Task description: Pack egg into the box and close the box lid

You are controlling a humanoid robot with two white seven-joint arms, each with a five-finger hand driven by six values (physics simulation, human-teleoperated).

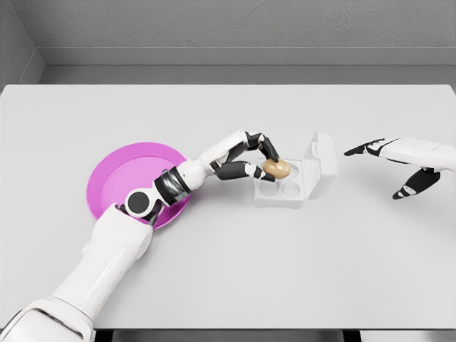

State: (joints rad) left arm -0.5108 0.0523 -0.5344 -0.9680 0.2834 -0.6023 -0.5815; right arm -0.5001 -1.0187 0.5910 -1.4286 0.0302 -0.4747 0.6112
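A broad, pale grey tabletop (235,278) fills most of the head view, its far edge running straight across the upper part of the picture and its near edge cut by a dark strip at the bottom. Behind it a grey floor strip is seen, then a low skirting band and a rough-textured grey wall (235,21), with a second wall meeting it at the upper left corner. On the left part of the table a round magenta plate (114,178) is laid flat; part of its near right rim is covered by the left arm, which is brought in from the lower left corner and stretched diagonally across the plate's edge. The left hand (246,160) is held right of the plate, its dark fingers curled around a brown egg (278,169), which is pinched between thumb and fingertips. The egg is held at the left part of a small translucent white egg box (288,191), just above or in a cup there; whether it is touching the tray cannot be told. Two front cups of the box are seen. The box lid (322,162) is stood open, hinged at the right side and tilted upward. Well apart to the right, the right hand (399,167) is held above the table with fingers spread and nothing grasped, its arm entering from the right edge.
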